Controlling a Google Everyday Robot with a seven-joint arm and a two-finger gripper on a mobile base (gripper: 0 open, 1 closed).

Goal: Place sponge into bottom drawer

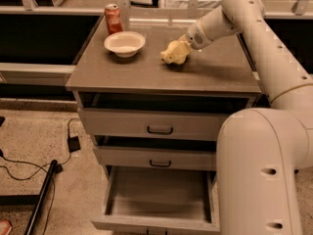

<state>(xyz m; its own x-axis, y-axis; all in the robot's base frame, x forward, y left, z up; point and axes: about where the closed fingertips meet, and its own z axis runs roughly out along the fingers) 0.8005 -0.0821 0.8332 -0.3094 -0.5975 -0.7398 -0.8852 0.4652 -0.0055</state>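
So the gripper (185, 44) is up over the bench (146, 75), right of the white bowl (124, 43), and its jaws are still closing around the sponge (174, 53), which sits squished and tilted at the bench surface just right of that bowl. A red soda can (113, 18) stands right behind the bowl, a bit to its left. The bottom drawer (156, 195) is pulled wide open way down below the bowl, under the two upper drawers, with nothing in it.
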